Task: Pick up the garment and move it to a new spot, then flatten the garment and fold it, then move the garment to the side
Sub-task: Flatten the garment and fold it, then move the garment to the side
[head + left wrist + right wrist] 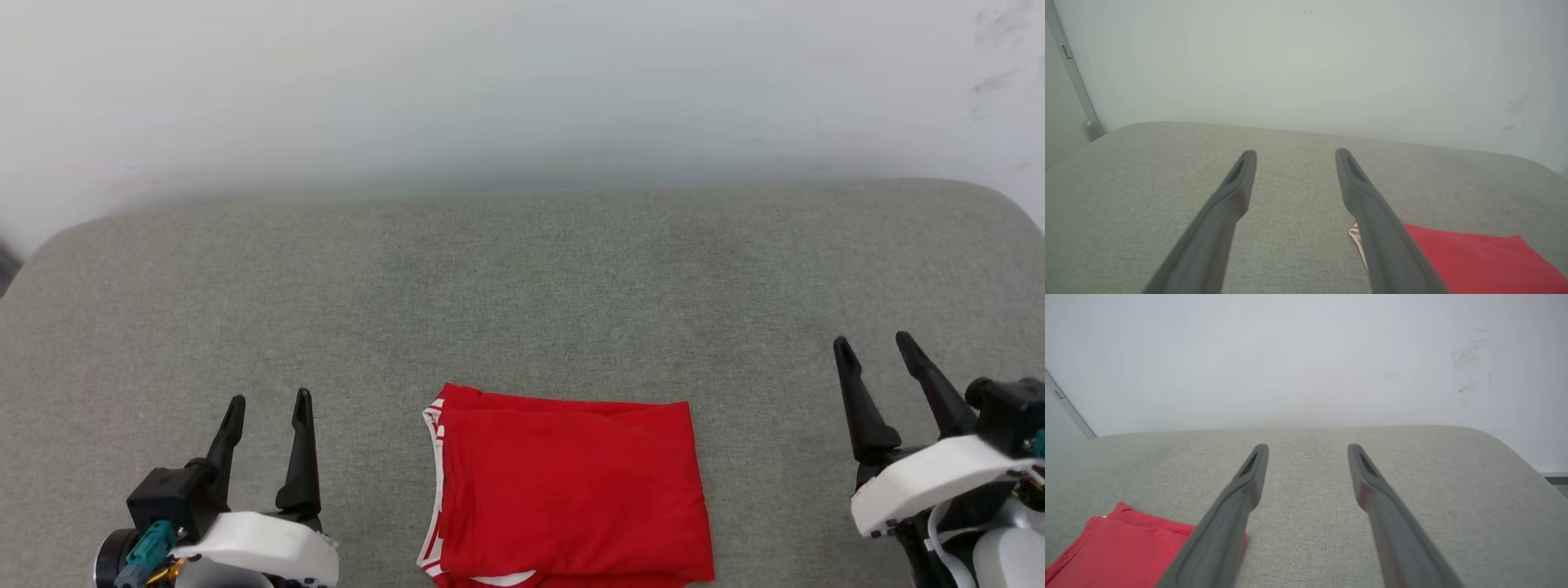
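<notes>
The garment (571, 490) is a red shirt folded into a flat, neat block. Its left side shows red-and-white striped trim, its middle is plain red with a few soft creases, and its right side is a straight red edge. It lies on the robot's side of the surface (522, 286), midway between the left and right edges. To its left, the left end effector (270, 397) has its two dark fingers spread apart and holds nothing. To its right, the right end effector (873, 340) is spread wide too, holding nothing, well apart from the shirt. The surface is grey cloth with round far corners. Behind it stands a pale wall (522, 82) with dark scuffs (998, 24) at the right
</notes>
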Motion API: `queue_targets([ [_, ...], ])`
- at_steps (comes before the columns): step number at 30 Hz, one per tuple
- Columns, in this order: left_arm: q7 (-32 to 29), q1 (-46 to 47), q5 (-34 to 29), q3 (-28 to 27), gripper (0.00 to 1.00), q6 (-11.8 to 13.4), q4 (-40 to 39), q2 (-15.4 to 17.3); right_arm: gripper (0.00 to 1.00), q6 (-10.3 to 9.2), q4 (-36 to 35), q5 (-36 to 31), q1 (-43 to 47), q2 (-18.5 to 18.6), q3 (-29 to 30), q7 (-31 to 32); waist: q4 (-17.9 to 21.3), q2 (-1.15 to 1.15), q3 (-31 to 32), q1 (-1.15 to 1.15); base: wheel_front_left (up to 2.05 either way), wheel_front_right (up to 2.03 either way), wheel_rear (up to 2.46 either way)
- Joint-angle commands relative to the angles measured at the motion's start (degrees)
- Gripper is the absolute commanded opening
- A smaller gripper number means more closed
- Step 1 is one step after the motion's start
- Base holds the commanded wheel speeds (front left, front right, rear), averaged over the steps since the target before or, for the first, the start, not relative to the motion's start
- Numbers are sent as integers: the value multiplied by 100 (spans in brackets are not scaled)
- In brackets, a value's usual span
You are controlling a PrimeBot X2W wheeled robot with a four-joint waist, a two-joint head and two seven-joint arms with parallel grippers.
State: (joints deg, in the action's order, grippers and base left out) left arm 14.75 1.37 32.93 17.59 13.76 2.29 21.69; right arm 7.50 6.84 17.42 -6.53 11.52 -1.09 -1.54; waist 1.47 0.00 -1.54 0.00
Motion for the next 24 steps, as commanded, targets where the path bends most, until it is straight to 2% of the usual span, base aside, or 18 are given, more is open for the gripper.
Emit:
queue_targets([
  [1,20,-85,-36,-25,100,34,-33,52,100,-3,-117,-76,117,-67,-1,-44,26,0,94,0,0,0,0],
  [8,28,-460,-168,-24,100,138,-111,188,100,-3,-702,-380,636,-313,-24,35,-9,0,317,0,0,0,0],
  [24,46,-497,-126,-124,100,96,-189,52,100,-3,-1257,-529,944,-504,74,385,-61,0,310,0,0,0,0],
])
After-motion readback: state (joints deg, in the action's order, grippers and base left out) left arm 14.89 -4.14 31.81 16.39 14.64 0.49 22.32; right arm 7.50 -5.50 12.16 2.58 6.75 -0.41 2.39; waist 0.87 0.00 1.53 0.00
